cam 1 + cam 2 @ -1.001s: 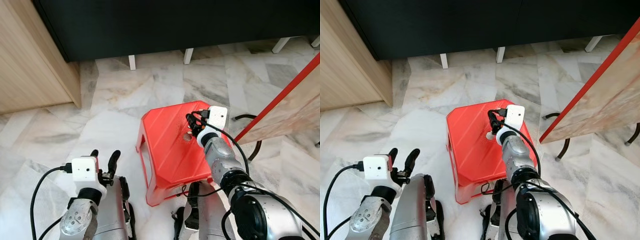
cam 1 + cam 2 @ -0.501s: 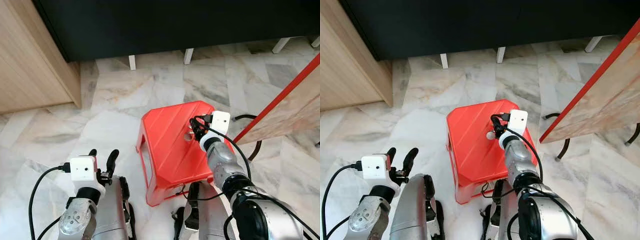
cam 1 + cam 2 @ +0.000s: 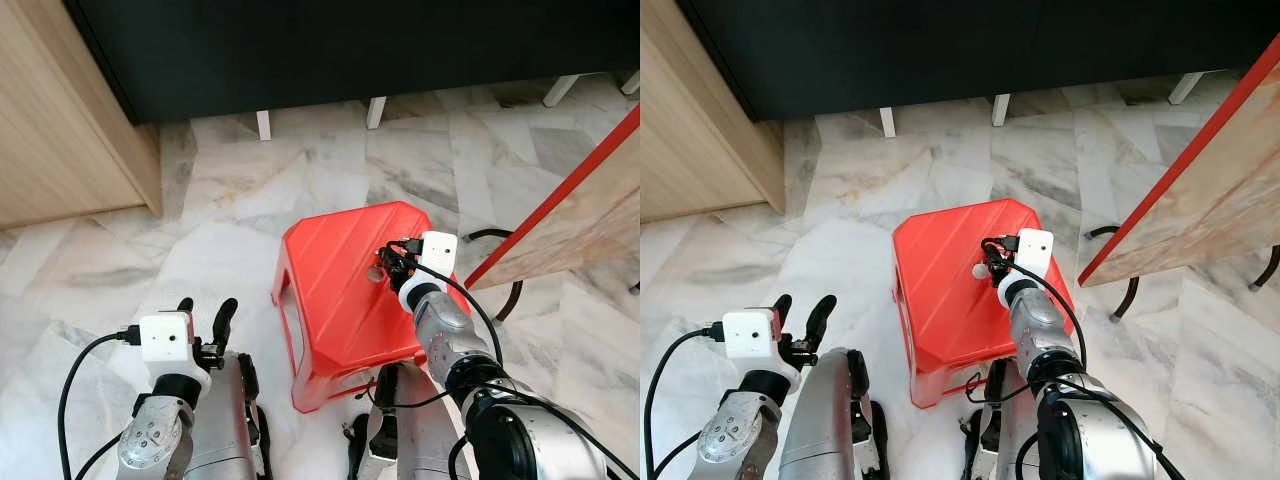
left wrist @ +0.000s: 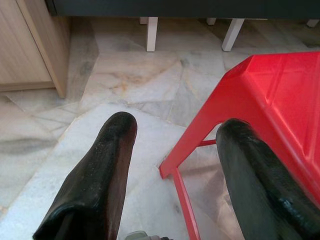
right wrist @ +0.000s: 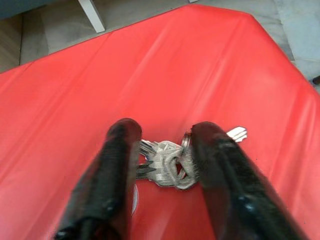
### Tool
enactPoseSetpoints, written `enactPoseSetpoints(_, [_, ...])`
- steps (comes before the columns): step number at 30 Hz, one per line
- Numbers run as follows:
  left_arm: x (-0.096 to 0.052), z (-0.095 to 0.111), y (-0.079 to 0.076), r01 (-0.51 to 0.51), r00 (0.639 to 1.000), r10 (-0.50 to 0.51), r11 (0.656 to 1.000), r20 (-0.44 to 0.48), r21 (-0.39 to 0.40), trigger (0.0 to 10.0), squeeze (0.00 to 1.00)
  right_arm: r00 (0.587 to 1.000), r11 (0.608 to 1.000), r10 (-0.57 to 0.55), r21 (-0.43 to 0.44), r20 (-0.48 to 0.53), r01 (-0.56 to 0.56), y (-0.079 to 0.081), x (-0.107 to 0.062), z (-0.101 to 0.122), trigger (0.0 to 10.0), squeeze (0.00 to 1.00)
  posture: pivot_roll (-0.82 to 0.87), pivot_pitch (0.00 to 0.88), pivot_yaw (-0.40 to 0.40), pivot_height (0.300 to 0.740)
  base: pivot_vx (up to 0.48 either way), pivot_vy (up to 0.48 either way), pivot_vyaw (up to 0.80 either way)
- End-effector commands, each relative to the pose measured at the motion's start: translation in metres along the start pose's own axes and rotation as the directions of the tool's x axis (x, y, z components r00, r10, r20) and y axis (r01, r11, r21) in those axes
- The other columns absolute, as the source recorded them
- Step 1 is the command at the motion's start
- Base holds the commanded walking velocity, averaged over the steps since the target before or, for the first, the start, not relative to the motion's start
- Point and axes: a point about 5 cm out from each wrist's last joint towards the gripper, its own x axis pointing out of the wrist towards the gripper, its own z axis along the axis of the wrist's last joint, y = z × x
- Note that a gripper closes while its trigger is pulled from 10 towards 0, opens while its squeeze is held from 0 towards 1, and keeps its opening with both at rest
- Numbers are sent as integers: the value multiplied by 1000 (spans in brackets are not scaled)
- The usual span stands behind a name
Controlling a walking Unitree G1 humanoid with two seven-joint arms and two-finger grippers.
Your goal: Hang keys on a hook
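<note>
The right gripper point(image 5: 162, 150) is down on the top of the red plastic stool point(image 3: 330, 290), its jaws partly open with one black finger on either side of the bunch of silver metal keys point(image 5: 167, 167). The fingers are close against the bunch or touching it; whether they grip it I cannot tell. The keys lie flat on the stool top near its middle. The left gripper point(image 4: 172, 150) hangs low beside the stool over the pale marble floor point(image 3: 230, 200), jaws wide open and holding nothing. Compared with a second ago, the right gripper has drawn back slightly toward the robot and sits lower over the stool, while the left gripper has barely shifted.
</note>
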Motion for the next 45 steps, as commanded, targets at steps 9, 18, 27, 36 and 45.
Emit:
enactPoseSetpoints(9, [-4,-9,2,-6,999,6,1000,-32,6,10000,0,1000,1000,-5,2,-30,5,-4,-3,-9,0,0,212,308,-116,567,0,0,0])
enactPoseSetpoints(18, [-2,-9,2,-9,1000,9,1000,-29,5,10000,0,999,1000,15,-1,-41,-15,2,-3,-12,0,0,218,306,-117,567,0,0,0])
enactPoseSetpoints(27, [0,-23,4,-13,998,13,1000,-67,6,10000,0,999,999,47,-4,21,-47,14,-1,-5,0,0,203,271,-119,567,0,0,0])
enactPoseSetpoints(36, [2,-43,15,-45,992,48,999,-119,25,10000,0,989,998,69,-7,133,-69,25,-1,6,0,0,176,213,-127,567,0,0,0])
enactPoseSetpoints(45, [10,-77,24,-79,975,83,996,-206,30,10000,0,971,997,81,-26,224,-77,20,-6,16,10000,0,146,122,-139,567,0,0,0])
